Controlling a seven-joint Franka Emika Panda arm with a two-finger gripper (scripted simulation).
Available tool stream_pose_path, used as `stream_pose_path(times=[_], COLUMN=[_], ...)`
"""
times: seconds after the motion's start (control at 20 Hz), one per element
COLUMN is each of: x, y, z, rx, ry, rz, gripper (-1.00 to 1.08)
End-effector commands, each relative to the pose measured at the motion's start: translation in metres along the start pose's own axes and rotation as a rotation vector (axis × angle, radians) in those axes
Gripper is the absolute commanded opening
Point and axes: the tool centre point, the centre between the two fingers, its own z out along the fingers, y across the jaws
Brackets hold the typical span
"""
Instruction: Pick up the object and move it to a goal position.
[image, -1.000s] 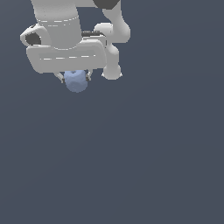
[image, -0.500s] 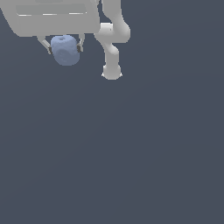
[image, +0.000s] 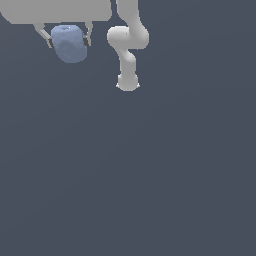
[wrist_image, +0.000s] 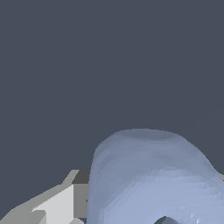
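Observation:
The object (image: 70, 43) is a pale periwinkle-blue rounded lump at the top left of the exterior view. My gripper (image: 68, 41) is shut on it, one finger touching each side. The white hand above it is cut off by the frame's top edge. In the wrist view the object (wrist_image: 153, 179) looms large and close, with one grey-white finger (wrist_image: 61, 201) beside it; the other finger is hidden behind the lump.
The arm's white links and base (image: 127, 82) stand at the exterior view's top centre, to the right of the held object. A plain dark grey floor (image: 150, 175) fills the remainder of both views.
My gripper has carried the object up and toward the exterior view's left; the hand now appears larger and mostly out of frame.

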Motion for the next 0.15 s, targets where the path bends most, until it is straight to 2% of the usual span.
stream_pose_path(times=[0.0, 0.1], x=[0.0005, 0.0008], y=[0.0000, -0.0001], z=[0.0003, 0.0012], rx=[0.000, 0.000], ry=[-0.001, -0.001], rz=[0.000, 0.000], gripper=[-1.00, -1.00])
